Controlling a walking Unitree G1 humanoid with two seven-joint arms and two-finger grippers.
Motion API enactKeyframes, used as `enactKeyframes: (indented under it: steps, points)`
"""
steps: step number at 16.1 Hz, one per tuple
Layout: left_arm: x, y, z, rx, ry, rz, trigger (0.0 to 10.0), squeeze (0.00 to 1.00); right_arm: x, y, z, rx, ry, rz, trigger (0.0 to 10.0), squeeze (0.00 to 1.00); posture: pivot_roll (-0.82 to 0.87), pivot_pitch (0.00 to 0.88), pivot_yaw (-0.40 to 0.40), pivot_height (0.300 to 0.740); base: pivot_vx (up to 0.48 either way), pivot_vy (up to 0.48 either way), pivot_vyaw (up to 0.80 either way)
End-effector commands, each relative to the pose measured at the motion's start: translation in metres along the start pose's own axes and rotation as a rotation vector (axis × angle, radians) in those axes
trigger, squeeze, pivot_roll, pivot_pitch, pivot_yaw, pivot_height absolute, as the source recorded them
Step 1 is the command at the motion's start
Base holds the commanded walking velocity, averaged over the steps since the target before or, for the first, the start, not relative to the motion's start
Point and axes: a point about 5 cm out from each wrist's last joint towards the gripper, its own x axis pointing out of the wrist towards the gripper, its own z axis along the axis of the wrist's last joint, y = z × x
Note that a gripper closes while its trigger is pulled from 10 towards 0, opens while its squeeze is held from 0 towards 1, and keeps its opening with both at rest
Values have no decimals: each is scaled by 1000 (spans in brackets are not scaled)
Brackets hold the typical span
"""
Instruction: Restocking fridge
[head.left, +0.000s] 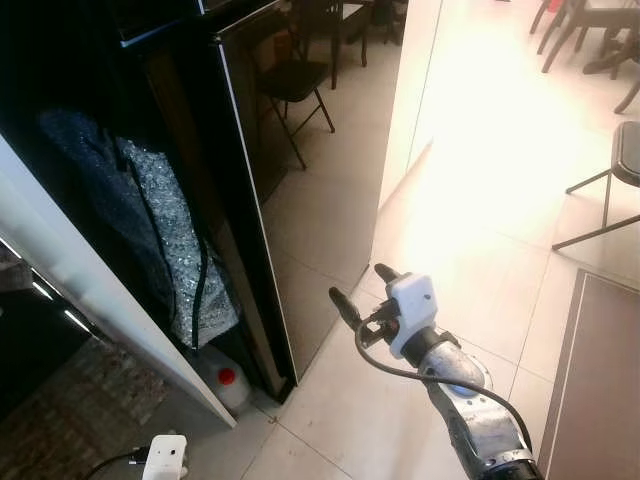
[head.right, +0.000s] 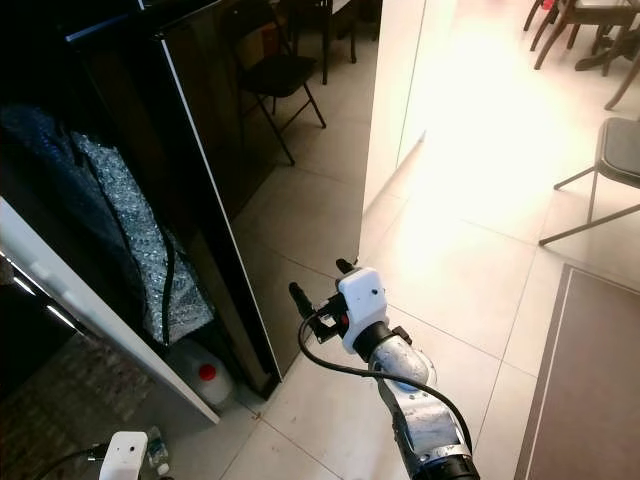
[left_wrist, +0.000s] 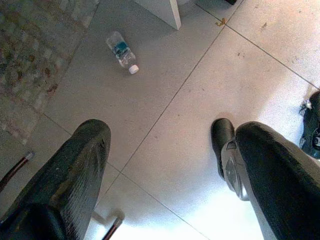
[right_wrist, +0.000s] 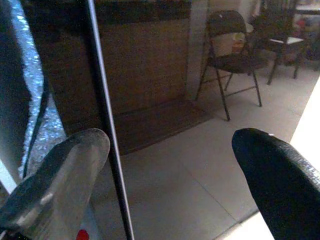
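Overhead, the head camera looks down on a pale tiled floor (head.left: 470, 260) beside a tall black fridge (head.left: 240, 190), whose glossy front door mirrors a folding chair (head.left: 295, 85). Right pincer (head.left: 360, 288): raised at mid-height over the floor, just off the fridge's front corner, its two black fingers spread apart with nothing between them; its wrist view looks past those fingers (right_wrist: 280, 170) toward the dark panel and the chair beyond. Left pincer (left_wrist: 165, 165): hanging low, pointed at the floor, fingers likewise spread and empty. A small clear water bottle (left_wrist: 122, 50) with a white cap lies on its side on the tiles ahead of the left pincer, well apart from its fingertips. Silver bubble-wrap insulation (head.left: 170, 230) fills the gap to the fridge's left, and a white jug with a red cap (head.left: 225, 378) stands on the floor at its foot. Further chairs (head.left: 600, 200) stand at the right.
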Motion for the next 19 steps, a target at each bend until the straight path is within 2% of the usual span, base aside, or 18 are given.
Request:
enactKeyframes:
  steps: [1,2,4,5,6,7,8,9,10,11,12,13,14,15,17,19]
  points:
    - [-1,4,-6,-4,21,14,10000,0,-2,-10,-6,21,19,-54,10000,0,-61,47,64,740,0,0,0]
    - [-1,4,-6,-4,21,12,10000,0,-7,-25,-12,42,35,-144,10000,0,-59,48,62,740,0,0,0]
    - [-1,3,-6,-7,21,13,10000,0,-28,-72,-31,152,98,-481,10000,0,-58,50,59,740,0,0,0]
    - [-1,3,-6,-9,21,13,10000,0,-44,-92,-44,226,135,-644,10000,0,-58,50,59,740,0,0,0]
    - [-1,3,-6,-11,21,13,10000,0,-69,-110,-64,308,208,-815,10000,0,-61,52,56,740,0,0,0]
    - [-1,3,-6,-21,17,12,10000,0,-94,-117,-87,371,302,-921,10000,0,-62,53,56,740,0,0,0]
    - [-1,3,-7,-18,22,14,10000,0,-120,-109,-116,449,429,-965,10000,0,-64,55,59,740,0,0,0]
    - [-1,3,-7,-19,22,13,10000,0,-129,-103,-127,475,485,-968,10000,0,-64,55,59,740,0,0,0]
    - [-1,3,-6,-15,24,7,10000,0,-149,-73,-157,482,690,-896,10000,0,-69,61,62,740,0,0,0]
    - [-1,3,-6,-12,26,5,10000,0,-155,-63,-165,469,753,-862,10000,0,-69,61,62,740,0,0,0]
    - [-1,3,-6,-14,27,2,10000,0,-172,-30,-186,412,933,-731,10000,0,-57,61,55,740,0,0,0]
    - [-1,3,-7,-18,28,0,10000,0,-183,-10,-196,369,1029,-641,10000,0,-27,63,51,740,0,0,0]
    - [-1,3,-7,-29,24,-5,10000,0,-188,4,-201,515,994,-730,10000,0,-36,65,56,740,0,0,0]
    - [-1,3,-7,-16,29,-11,10000,0,-186,5,-201,552,964,-753,10000,0,-39,70,58,740,0,0,0]
    - [-1,3,-7,2,35,-18,10000,0,-179,15,-202,548,972,-726,10000,0,-45,66,61,740,0,0,0]
    - [-1,2,-7,6,34,-21,10000,0,-175,14,-201,580,947,-753,10000,0,-35,58,54,740,0,0,0]
